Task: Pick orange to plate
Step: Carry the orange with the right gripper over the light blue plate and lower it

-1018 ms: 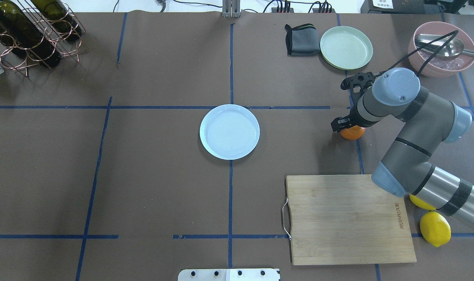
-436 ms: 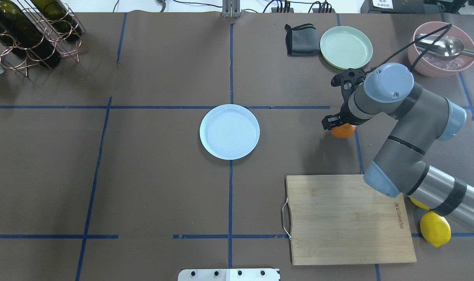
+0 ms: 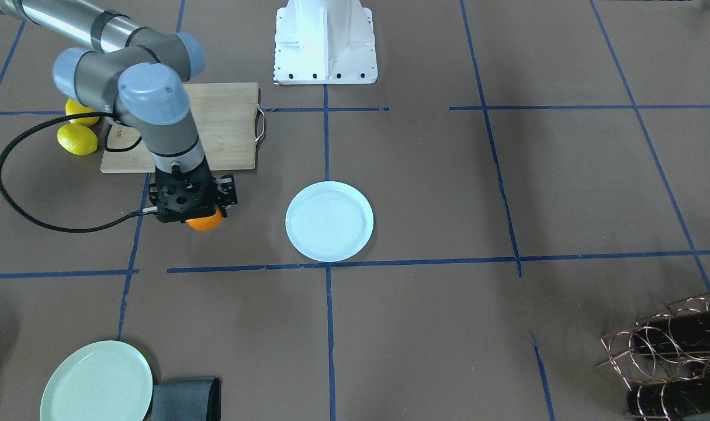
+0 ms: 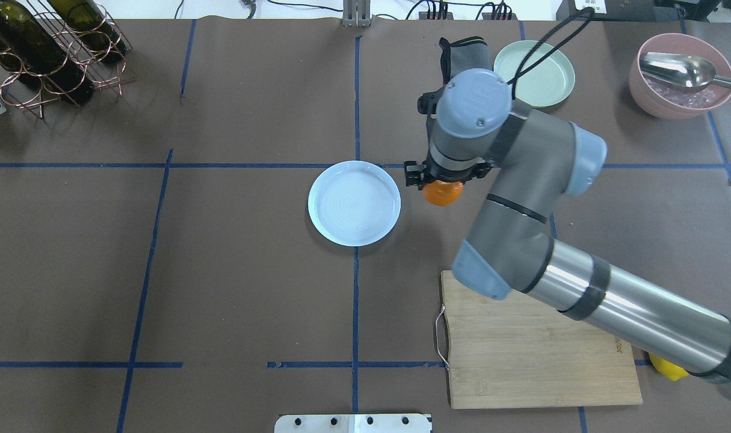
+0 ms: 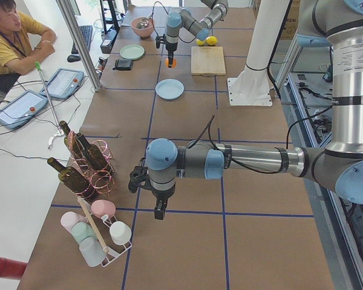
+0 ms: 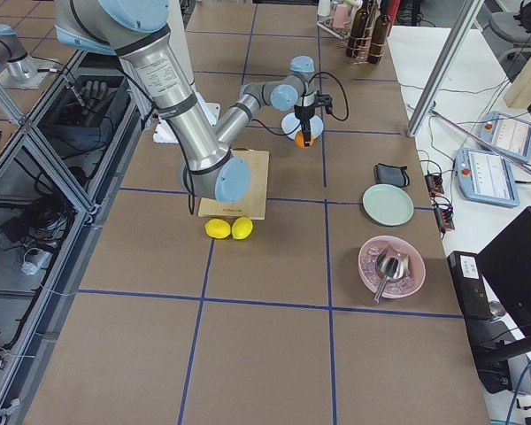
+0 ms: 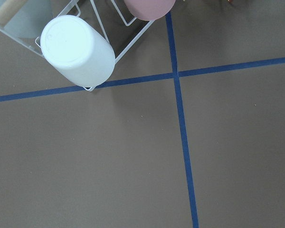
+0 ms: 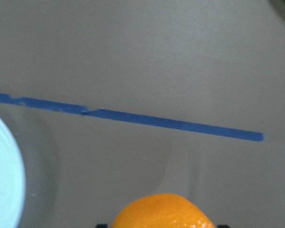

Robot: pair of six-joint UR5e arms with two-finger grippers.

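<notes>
The orange (image 4: pixel 442 192) hangs above the table, and my right gripper (image 4: pixel 442 182) is shut on it from above. It is just right of the pale bluish-white plate (image 4: pixel 354 203), with a small gap between them. The front-facing view shows the orange (image 3: pixel 204 221) under the black right gripper (image 3: pixel 203 214), left of the plate (image 3: pixel 329 221). In the right wrist view the orange (image 8: pixel 164 211) fills the bottom edge and the plate's rim (image 8: pixel 4 180) shows at the left. My left gripper (image 5: pixel 160 208) hangs far off near the cup rack; it is wide open.
A wooden cutting board (image 4: pixel 539 343) lies under the right arm, with two lemons (image 3: pixel 77 139) beside it. A pale green plate (image 4: pixel 536 75), a grey cloth (image 4: pixel 458 51) and a pink bowl (image 4: pixel 681 90) with a spoon stand at the back right. A wine rack (image 4: pixel 46 48) is back left.
The right arm has swung left with the orange in its grip, from near the right blue line to just beside the plate.
</notes>
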